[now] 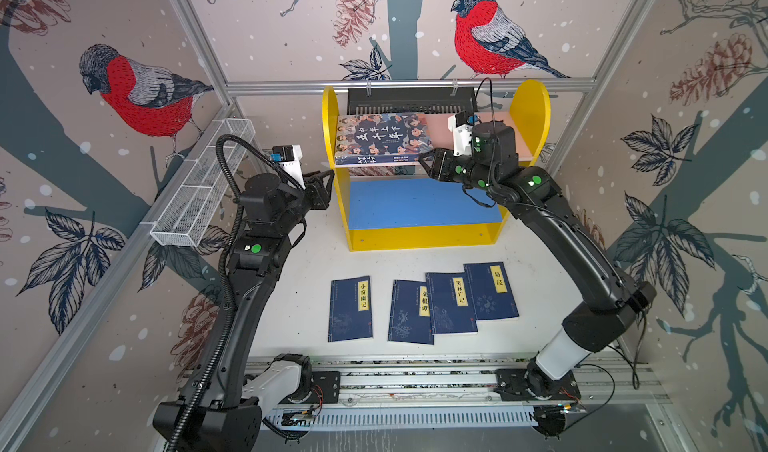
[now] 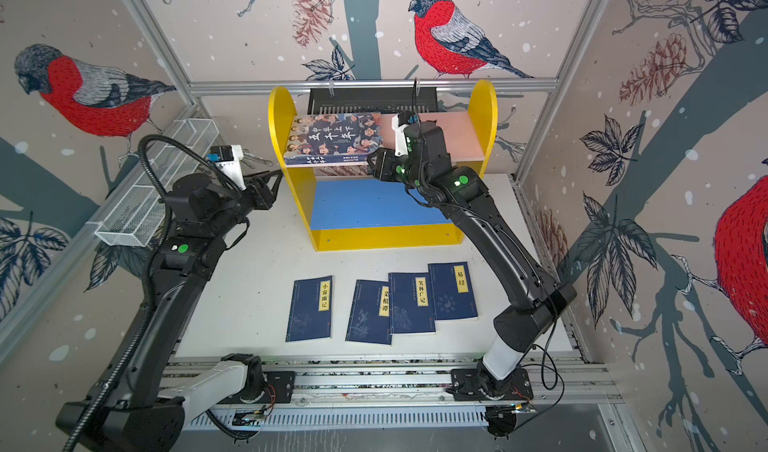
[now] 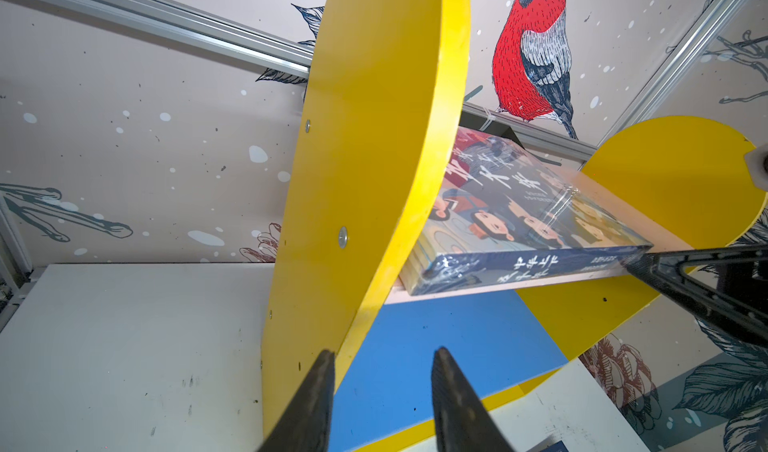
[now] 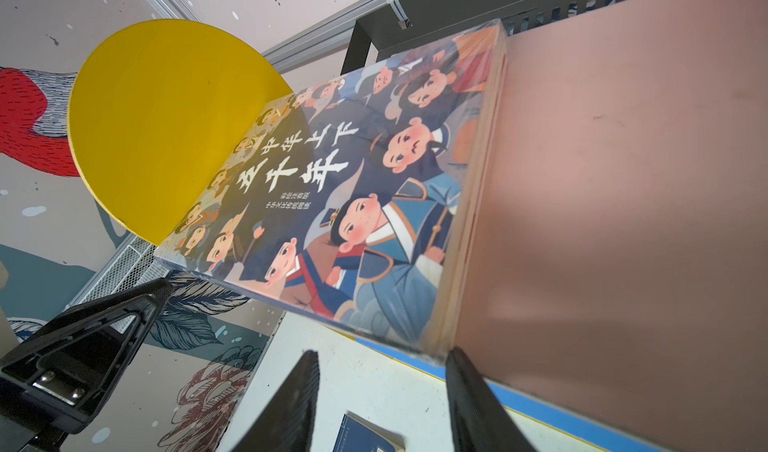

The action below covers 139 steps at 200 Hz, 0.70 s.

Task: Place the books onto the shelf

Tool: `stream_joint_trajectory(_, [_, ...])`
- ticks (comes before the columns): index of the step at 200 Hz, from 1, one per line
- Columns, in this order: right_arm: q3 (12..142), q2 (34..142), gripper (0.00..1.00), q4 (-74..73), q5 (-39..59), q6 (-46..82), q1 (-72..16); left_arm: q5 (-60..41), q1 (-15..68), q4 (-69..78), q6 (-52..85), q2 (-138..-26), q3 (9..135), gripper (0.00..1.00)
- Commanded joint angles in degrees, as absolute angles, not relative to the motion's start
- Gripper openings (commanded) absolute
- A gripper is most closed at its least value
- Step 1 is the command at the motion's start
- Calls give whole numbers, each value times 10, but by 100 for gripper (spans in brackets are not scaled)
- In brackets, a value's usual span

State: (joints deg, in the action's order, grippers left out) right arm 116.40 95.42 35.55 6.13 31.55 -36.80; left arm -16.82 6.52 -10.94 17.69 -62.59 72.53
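Lying shelved, thick book (image 4: pixel 332 188) perhaps touches the right end effector (image 4: pixel 381 352).

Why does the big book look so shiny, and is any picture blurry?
Left wrist view: the big book is in clear wrap that catches a bright glint. Right wrist view: the pink board close by looks soft and carries a shadow. Both top views: sharp, evenly lit.

The thick book (image 1: pixel 382 138) lay on the shelf (image 1: pixel 419 238), upper left; four thin books (image 1: pixel 451 304) lay on the desk (image 1: pixel 299 271) before it.
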Motion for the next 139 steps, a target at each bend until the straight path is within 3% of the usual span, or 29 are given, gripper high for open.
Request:
stream_joint_trajectory(1, [1163, 958, 51, 333, 78, 320, -368, -181, 64, -112, 188, -623, 731, 40])
stream_joint_trajectory(65, [1159, 956, 51, 333, 83, 323, -366, -186, 64, -120, 198, -619, 731, 40])
stream_joint_trajectory(92, [1157, 947, 57, 335, 57, 327, -361, -188, 64, -131, 204, -613, 731, 40])
stream_joint_trajectory(124, [1118, 890, 60, 302, 25, 334, -350, -203, 64, -169, 218, -596, 719, 41])
stream_joint_trajectory(139, [1087, 848, 60, 284, 13, 336, -350, -221, 64, -192, 229, -583, 699, 46])
